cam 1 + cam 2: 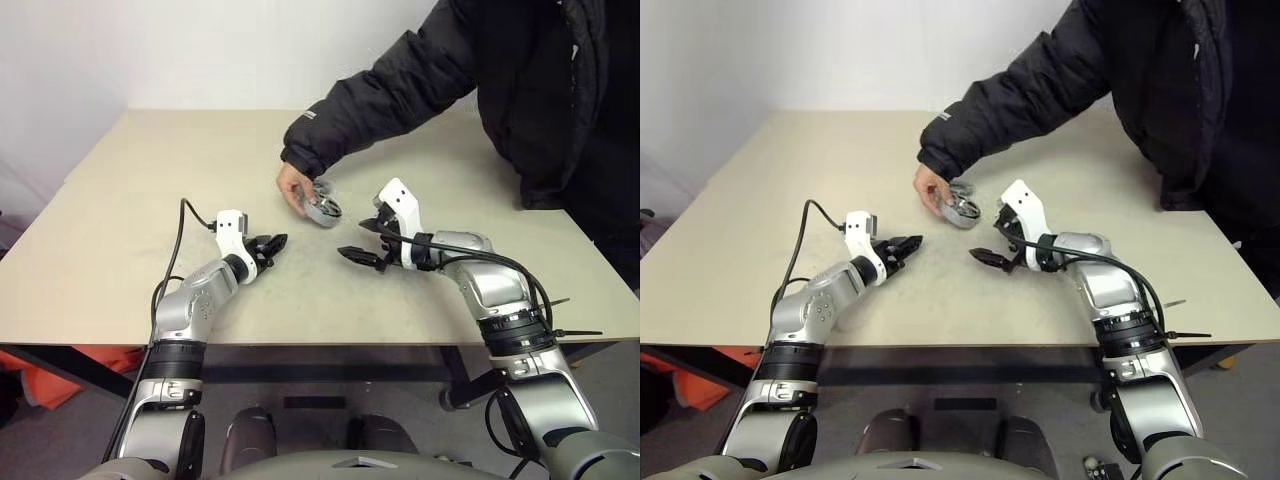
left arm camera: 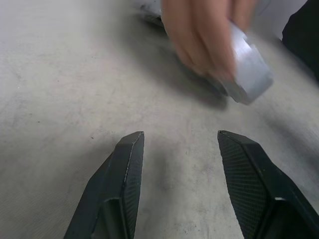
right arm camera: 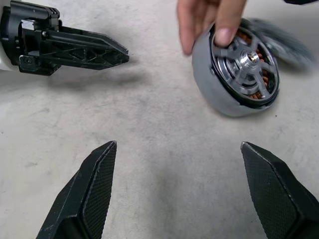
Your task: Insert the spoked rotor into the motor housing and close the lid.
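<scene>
Beige table (image 1: 120, 200), white wall behind, person in dark jacket at far right edge. Left gripper (image 1: 272, 243): low over the table's middle, fingers parted, holding nothing. Person's hand (image 1: 293, 187): past centre toward the far edge, tilting up the motor housing (image 3: 234, 74), copper windings showing behind a silver spoked face, apparently the spoked rotor (image 3: 244, 62). Right gripper (image 1: 365, 240): jaws wide, empty, near the housing. Lid: just behind the housing. Advice: both arms wait until the hand withdraws.
</scene>
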Controlling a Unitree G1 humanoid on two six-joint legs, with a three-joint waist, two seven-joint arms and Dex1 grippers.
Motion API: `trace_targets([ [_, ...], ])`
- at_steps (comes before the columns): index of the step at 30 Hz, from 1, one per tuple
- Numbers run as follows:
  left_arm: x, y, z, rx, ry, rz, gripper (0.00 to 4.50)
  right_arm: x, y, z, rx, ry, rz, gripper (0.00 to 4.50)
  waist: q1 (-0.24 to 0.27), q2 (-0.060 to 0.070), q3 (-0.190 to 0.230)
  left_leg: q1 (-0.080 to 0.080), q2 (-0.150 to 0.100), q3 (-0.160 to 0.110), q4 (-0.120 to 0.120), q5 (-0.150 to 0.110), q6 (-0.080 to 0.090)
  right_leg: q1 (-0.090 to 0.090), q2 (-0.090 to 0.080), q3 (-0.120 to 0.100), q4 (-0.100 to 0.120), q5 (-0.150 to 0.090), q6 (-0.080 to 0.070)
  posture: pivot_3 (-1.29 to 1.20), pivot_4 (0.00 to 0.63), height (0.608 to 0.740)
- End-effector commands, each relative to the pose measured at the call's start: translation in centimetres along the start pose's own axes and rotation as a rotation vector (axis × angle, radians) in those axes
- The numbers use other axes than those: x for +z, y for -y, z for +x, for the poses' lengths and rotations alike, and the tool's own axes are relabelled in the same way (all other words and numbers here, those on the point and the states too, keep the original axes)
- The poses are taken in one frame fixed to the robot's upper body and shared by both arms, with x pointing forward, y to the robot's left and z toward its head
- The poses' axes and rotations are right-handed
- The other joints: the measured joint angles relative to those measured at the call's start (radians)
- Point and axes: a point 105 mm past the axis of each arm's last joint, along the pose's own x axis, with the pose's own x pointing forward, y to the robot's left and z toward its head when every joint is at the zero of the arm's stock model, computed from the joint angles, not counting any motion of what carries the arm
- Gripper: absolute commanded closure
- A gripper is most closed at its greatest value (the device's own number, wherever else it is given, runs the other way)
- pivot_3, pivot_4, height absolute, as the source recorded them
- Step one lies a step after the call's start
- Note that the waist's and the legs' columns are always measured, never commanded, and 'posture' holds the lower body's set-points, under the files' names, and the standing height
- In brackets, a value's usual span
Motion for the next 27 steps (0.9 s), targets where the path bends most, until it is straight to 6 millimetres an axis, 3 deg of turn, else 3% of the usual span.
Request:
trace_targets([
  [1, 1.3, 0.1, -0.1, -0.004, 0.049, 0.030, 2.03, 1.7, 0.0, 0.0, 0.007, 0.047, -0.052, 0.04, 0.000, 0.000, 0.000, 0.000, 0.000, 0.000, 0.000, 0.000, 0.000, 0.000, 0.000, 0.000, 0.000, 0.000, 0.000, 0.00, 0.000, 0.740],
  [13, 1.3, 0.3, 0.0, -0.009, 0.050, 0.037, 2.03, 1.0, -0.3, -0.1, 0.024, 0.008, -0.123, 0.04, 0.000, 0.000, 0.000, 0.000, 0.000, 0.000, 0.000, 0.000, 0.000, 0.000, 0.000, 0.000, 0.000, 0.000, 0.000, 0.00, 0.000, 0.740],
  [19, 1.5, 0.5, 0.1, -0.020, 0.055, 0.048, 2.03, 0.9, 0.4, -0.1, 0.036, -0.059, -0.373, 0.04, 0.000, 0.000, 0.000, 0.000, 0.000, 0.000, 0.000, 0.000, 0.000, 0.000, 0.000, 0.000, -0.001, 0.000, 0.000, 0.00, 0.000, 0.740],
  [27, 1.5, 1.0, 0.1, -0.020, 0.065, 0.141, 2.03, 1.2, 4.2, 1.6, -0.054, -0.194, -0.802, 0.04, -0.003, 0.000, 0.000, 0.000, 0.000, 0.000, 0.000, 0.000, 0.000, 0.000, 0.000, 0.000, 0.000, 0.000, 0.000, 0.00, 0.000, 0.740],
])
